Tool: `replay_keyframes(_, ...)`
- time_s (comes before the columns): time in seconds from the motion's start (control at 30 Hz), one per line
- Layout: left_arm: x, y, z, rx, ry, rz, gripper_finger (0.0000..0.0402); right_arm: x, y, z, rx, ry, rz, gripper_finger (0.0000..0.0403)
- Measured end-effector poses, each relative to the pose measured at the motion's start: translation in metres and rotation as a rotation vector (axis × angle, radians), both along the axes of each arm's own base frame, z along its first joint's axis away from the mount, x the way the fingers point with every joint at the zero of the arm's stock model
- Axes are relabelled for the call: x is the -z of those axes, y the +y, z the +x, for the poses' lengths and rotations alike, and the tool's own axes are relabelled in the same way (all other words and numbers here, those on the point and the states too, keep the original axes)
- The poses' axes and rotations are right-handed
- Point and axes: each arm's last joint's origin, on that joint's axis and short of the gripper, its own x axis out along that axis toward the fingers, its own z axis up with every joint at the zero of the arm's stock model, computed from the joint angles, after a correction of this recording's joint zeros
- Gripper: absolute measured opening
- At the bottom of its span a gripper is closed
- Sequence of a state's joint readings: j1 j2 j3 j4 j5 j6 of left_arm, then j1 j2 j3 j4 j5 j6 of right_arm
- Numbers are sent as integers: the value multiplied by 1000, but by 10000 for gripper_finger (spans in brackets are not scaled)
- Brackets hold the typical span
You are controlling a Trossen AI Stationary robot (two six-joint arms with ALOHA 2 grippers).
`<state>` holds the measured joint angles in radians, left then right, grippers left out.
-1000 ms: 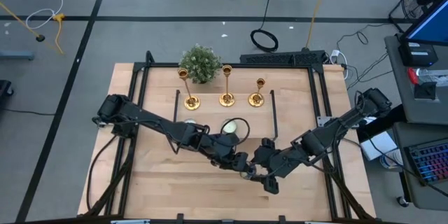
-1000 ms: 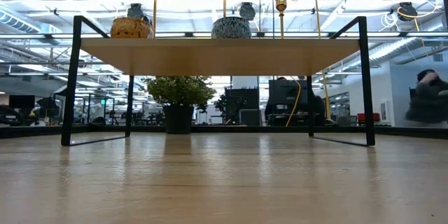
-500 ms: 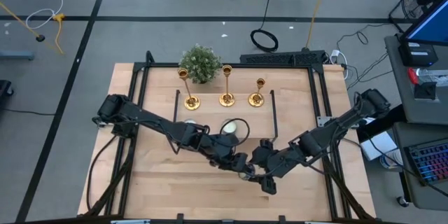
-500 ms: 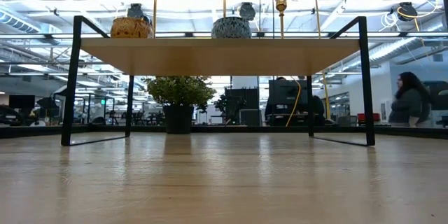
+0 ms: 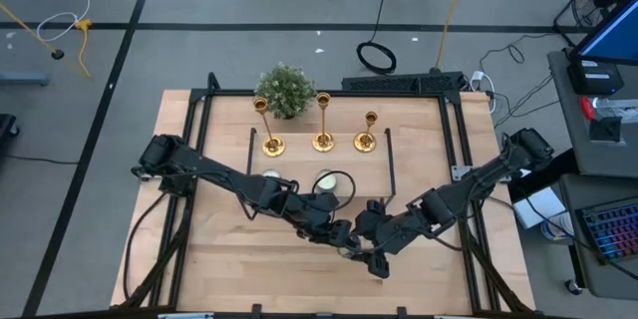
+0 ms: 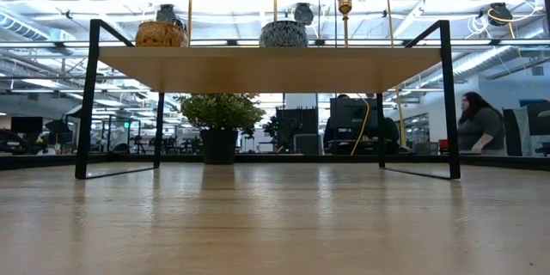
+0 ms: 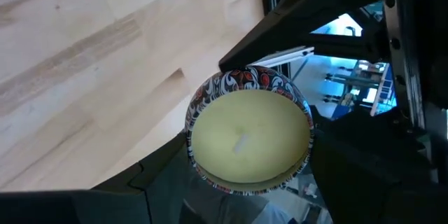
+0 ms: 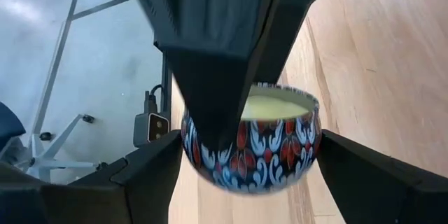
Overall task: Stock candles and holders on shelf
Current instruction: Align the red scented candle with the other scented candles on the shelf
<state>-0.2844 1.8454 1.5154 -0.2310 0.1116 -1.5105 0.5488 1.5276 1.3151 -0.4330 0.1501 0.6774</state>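
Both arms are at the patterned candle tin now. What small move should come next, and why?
Probably the right gripper should make its hold on the candle sure before anything lets go. The left gripper grips the candle in the air, in front of the shelf, and the right gripper is at the same candle. It does not grip yet.

A robotics lab in an open-plan office is showing here: cables point(image 5: 377, 57) are trailing over grey floor, a monitor point(image 5: 610, 30) is glowing beside the worktop point(image 5: 229, 259), a person point(image 6: 478, 125) is sitting among desks.
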Motion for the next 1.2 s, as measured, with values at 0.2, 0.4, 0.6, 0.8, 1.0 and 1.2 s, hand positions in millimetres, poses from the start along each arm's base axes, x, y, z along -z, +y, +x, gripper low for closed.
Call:
replay_keyframes(0.2, -2, 0, 1, -8, -27, 6, 265, -2, 0, 1, 7, -19, 10, 342)
replay_keyframes(0.4, -3, 0, 2, -13, -36, 9, 265, -2, 0, 2, 8, -24, 10, 348)
replay_keyframes(0.6, -3, 0, 2, -7, -34, 7, 265, -2, 0, 2, 6, -24, 8, 321)
replay_keyframes(0.8, -3, 0, 2, -5, -33, 5, 265, -2, 0, 1, 9, -17, 14, 296)
replay_keyframes(1.0, -3, 0, 2, -6, -33, 4, 265, -1, 0, 1, -1, 0, 24, 301)
replay_keyframes(1.2, -3, 1, 2, -9, -37, 5, 280, -1, -1, 1, 1, 4, 28, 296)
